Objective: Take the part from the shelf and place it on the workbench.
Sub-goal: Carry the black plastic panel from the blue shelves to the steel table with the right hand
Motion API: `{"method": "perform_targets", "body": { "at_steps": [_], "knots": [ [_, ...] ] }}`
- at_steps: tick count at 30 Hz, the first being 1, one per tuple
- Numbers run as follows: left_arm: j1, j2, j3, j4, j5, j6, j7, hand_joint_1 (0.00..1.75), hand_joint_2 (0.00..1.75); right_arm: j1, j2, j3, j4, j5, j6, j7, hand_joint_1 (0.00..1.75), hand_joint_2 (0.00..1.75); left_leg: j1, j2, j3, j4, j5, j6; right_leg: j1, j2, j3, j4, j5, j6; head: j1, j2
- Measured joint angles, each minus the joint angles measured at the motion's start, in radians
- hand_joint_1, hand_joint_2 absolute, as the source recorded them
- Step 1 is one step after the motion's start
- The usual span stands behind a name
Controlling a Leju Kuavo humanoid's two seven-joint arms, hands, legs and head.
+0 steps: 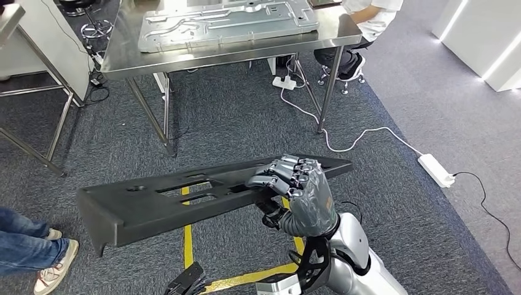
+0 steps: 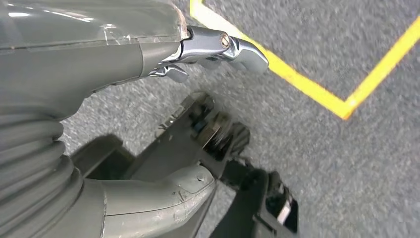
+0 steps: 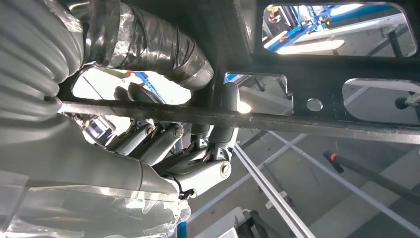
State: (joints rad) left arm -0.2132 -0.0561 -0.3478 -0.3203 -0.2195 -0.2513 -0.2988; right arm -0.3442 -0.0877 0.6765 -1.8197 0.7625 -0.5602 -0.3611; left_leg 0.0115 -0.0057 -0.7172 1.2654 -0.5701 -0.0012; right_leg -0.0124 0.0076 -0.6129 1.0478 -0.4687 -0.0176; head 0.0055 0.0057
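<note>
The part is a long black flat bar with several cutouts and a folded-down end, held level above the carpet. My right hand grips it near its right end, fingers curled over the near edge. From underneath, the right wrist view shows that hand wrapped round the part's rim, with the thumb on the other side. My left hand hangs low at the bottom edge; in its wrist view the hand holds nothing, fingers apart over the carpet. The steel workbench stands ahead.
A large silver panel lies on the workbench. A person sits at its far right corner. Another person's legs stand at the left. A white power strip and cable lie on the carpet at right. Yellow tape marks the floor.
</note>
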Motion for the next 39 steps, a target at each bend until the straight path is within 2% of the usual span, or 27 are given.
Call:
{"method": "perform_targets", "body": {
  "at_steps": [1,2,3,5,6,7,9,11,13,15,16,17,18,20,21,22,23,27,29,31,33,34,35,36,37,38,39],
  "knots": [
    [0.001,0.000,0.000,0.000,-0.001,-0.003,-0.001,0.00,1.75,0.000,0.000,0.001,0.000,0.000,0.001,0.000,1.75,1.75,-0.001,0.000,-0.020,0.039,-0.007,0.003,0.004,0.000,0.001,0.000,-0.001,-0.002,0.000,0.000],
    [0.001,0.000,-0.001,0.000,-0.001,-0.004,-0.001,0.00,1.75,0.000,0.000,0.001,0.000,0.000,0.002,0.001,1.75,1.75,-0.002,0.000,-0.024,0.044,0.003,0.008,0.008,0.000,0.002,0.000,-0.003,-0.004,0.000,0.000],
    [0.001,0.000,-0.001,0.000,-0.001,-0.005,-0.001,0.00,1.75,0.000,0.000,0.002,0.000,0.000,0.003,0.001,1.75,1.75,-0.005,0.000,-0.007,0.008,0.031,0.015,0.012,0.000,0.005,0.000,-0.004,-0.006,0.000,0.000],
    [-0.001,0.000,-0.001,0.000,-0.001,-0.005,-0.001,0.00,1.75,-0.001,0.000,0.003,0.000,0.000,0.005,0.002,1.75,1.75,-0.015,0.000,0.058,-0.124,0.094,0.033,0.016,0.001,0.012,0.000,-0.007,-0.007,0.000,0.000],
    [-0.004,0.000,-0.001,0.000,-0.001,-0.006,0.000,0.00,1.75,-0.002,0.000,0.003,0.000,0.000,0.005,0.004,1.75,1.75,-0.020,0.000,0.086,-0.180,0.111,0.040,0.017,0.001,0.014,0.000,-0.009,-0.005,0.000,0.000],
    [-0.006,0.000,-0.001,0.000,-0.001,-0.007,0.001,0.00,1.75,-0.002,0.000,0.003,0.000,0.001,0.006,0.005,1.75,1.75,-0.025,0.000,0.103,-0.214,0.116,0.045,0.017,0.000,0.014,-0.001,-0.010,-0.002,0.000,0.000],
    [-0.008,0.000,-0.001,0.000,-0.001,-0.009,0.002,0.00,1.75,-0.004,0.000,0.004,0.000,0.001,0.006,0.007,1.75,1.75,-0.030,-0.001,0.112,-0.234,0.113,0.049,0.015,0.000,0.015,-0.005,-0.010,0.007,0.000,0.000],
    [-0.007,0.000,-0.001,0.000,-0.001,-0.010,0.004,0.00,1.75,-0.005,0.000,0.005,0.000,0.002,0.006,0.008,1.75,1.75,-0.023,0.000,0.124,-0.252,0.119,0.054,0.015,-0.002,0.016,-0.001,-0.015,0.016,0.000,0.000],
    [-0.009,-0.001,-0.001,0.000,-0.001,-0.012,0.005,0.00,1.75,-0.008,0.000,0.005,0.000,0.003,0.006,0.008,1.75,1.75,-0.017,0.001,0.138,-0.270,0.124,0.059,0.015,-0.002,-0.011,0.058,-0.046,0.026,0.000,0.000],
    [-0.010,-0.003,-0.002,0.000,-0.001,-0.014,0.005,0.00,1.75,-0.009,0.000,0.006,0.000,0.003,0.006,0.009,1.75,1.75,-0.017,0.001,0.144,-0.271,0.120,0.063,0.009,-0.002,-0.075,0.172,-0.091,0.036,0.000,0.000],
    [-0.010,-0.004,-0.002,0.000,-0.001,-0.015,0.006,0.00,1.75,-0.008,-0.001,0.006,0.000,0.003,0.006,0.009,1.75,1.75,-0.017,0.001,0.146,-0.271,0.117,0.062,0.005,-0.003,-0.106,0.217,-0.100,0.041,0.000,0.000],
    [-0.009,-0.005,-0.002,0.000,-0.001,-0.015,0.006,0.00,1.75,-0.007,-0.001,0.007,0.001,0.003,0.006,0.010,1.75,1.75,-0.015,0.001,0.149,-0.270,0.113,0.061,0.000,-0.003,-0.122,0.233,-0.091,0.045,0.000,0.000],
    [-0.009,-0.005,-0.003,0.000,-0.001,-0.015,0.006,0.00,1.75,-0.007,-0.001,0.008,0.001,0.003,0.006,0.010,1.75,1.75,-0.013,0.001,0.153,-0.268,0.108,0.058,-0.004,-0.004,-0.122,0.217,-0.066,0.050,0.000,0.000],
    [-0.009,-0.006,-0.003,0.000,-0.001,-0.015,0.006,0.00,1.75,-0.007,-0.001,0.009,0.001,0.003,0.006,0.010,1.75,1.75,-0.008,0.000,0.162,-0.259,0.093,0.049,-0.011,-0.006,-0.077,0.109,0.005,0.056,0.000,0.000],
    [-0.009,-0.006,-0.003,0.000,-0.001,-0.015,0.006,0.00,1.75,-0.008,-0.001,0.009,0.001,0.003,0.006,0.010,1.75,1.75,-0.007,-0.001,0.164,-0.252,0.084,0.042,-0.010,-0.007,-0.052,0.056,0.025,0.056,0.001,0.000],
    [-0.010,-0.007,-0.003,0.000,-0.001,-0.015,0.006,0.00,1.75,-0.009,-0.001,0.010,0.002,0.003,0.006,0.010,1.75,1.75,-0.007,-0.001,0.164,-0.247,0.078,0.035,-0.009,-0.008,-0.036,0.022,0.032,0.053,0.000,0.000],
    [-0.010,-0.008,-0.003,0.000,-0.002,-0.015,0.006,0.00,1.75,-0.009,-0.001,0.010,0.002,0.004,0.006,0.010,1.75,1.75,-0.009,-0.002,0.164,-0.244,0.072,0.028,-0.007,-0.007,-0.029,0.009,0.027,0.047,0.000,0.000],
    [-0.012,-0.010,-0.004,0.000,-0.001,-0.009,0.006,0.00,1.75,-0.010,-0.001,0.010,0.002,0.005,0.006,0.011,1.75,1.75,-0.005,0.000,0.168,-0.233,0.055,0.009,-0.004,-0.002,-0.018,0.000,0.014,0.018,0.000,0.000],
    [-0.012,-0.010,-0.004,-0.001,-0.001,-0.007,0.005,0.00,1.75,-0.010,-0.001,0.010,0.002,0.006,0.006,0.011,1.75,1.75,-0.003,0.001,0.165,-0.218,0.046,0.005,-0.005,-0.003,-0.010,-0.003,0.011,0.011,0.000,0.000],
    [-0.012,-0.010,-0.004,-0.001,-0.001,-0.006,0.005,0.00,1.75,-0.010,-0.001,0.010,0.002,0.006,0.006,0.011,1.75,1.75,-0.003,0.001,0.162,-0.212,0.043,0.004,-0.005,-0.003,-0.009,-0.003,0.010,0.010,0.000,0.000],
    [-0.013,-0.010,-0.004,-0.001,-0.001,-0.005,0.005,0.00,1.75,-0.011,0.000,0.010,0.002,0.006,0.006,0.011,1.75,1.75,-0.003,0.001,0.129,-0.151,0.018,0.001,-0.004,-0.004,-0.004,-0.003,0.007,0.005,0.000,0.000],
    [-0.010,-0.011,-0.004,-0.001,-0.001,-0.005,0.006,0.00,1.75,-0.011,0.000,0.010,0.002,0.006,0.006,0.011,1.75,1.75,-0.002,0.001,0.082,-0.081,0.000,0.000,-0.002,-0.004,0.001,-0.003,0.002,0.001,0.000,0.000],
    [-0.007,-0.011,-0.005,-0.001,-0.001,-0.005,0.006,0.00,1.75,-0.011,0.000,0.010,0.002,0.007,0.006,0.011,1.75,1.75,-0.002,0.001,0.050,-0.053,0.016,0.003,0.002,-0.003,0.012,-0.003,-0.007,-0.001,0.000,0.000],
    [-0.004,-0.011,-0.005,-0.001,-0.001,-0.005,0.006,0.00,1.75,-0.010,0.000,0.010,0.003,0.008,0.006,0.011,1.75,1.75,-0.003,0.001,0.037,-0.066,0.052,0.008,0.005,-0.001,0.024,-0.003,-0.017,-0.002,0.000,0.000],
    [-0.001,-0.011,-0.005,-0.001,-0.001,-0.005,0.006,0.00,1.75,-0.010,0.000,0.010,0.003,0.008,0.006,0.011,1.75,1.75,-0.005,0.001,0.038,-0.101,0.090,0.015,0.008,0.001,0.036,-0.004,-0.026,-0.001,0.000,0.000],
    [-0.001,-0.011,-0.005,-0.001,-0.001,-0.005,0.005,0.00,1.75,-0.010,0.000,0.011,0.003,0.009,0.006,0.011,1.75,1.75,-0.009,0.001,0.068,-0.174,0.131,0.023,0.009,0.002,0.045,-0.006,-0.032,0.003,0.000,0.000],
    [-0.001,-0.011,-0.005,-0.001,-0.001,-0.005,0.005,0.00,1.75,-0.010,0.000,0.011,0.003,0.009,0.006,0.011,1.75,1.75,-0.013,0.000,0.083,-0.206,0.137,0.028,0.008,0.002,0.047,-0.007,-0.035,0.007,0.000,0.000]
  ]
}}
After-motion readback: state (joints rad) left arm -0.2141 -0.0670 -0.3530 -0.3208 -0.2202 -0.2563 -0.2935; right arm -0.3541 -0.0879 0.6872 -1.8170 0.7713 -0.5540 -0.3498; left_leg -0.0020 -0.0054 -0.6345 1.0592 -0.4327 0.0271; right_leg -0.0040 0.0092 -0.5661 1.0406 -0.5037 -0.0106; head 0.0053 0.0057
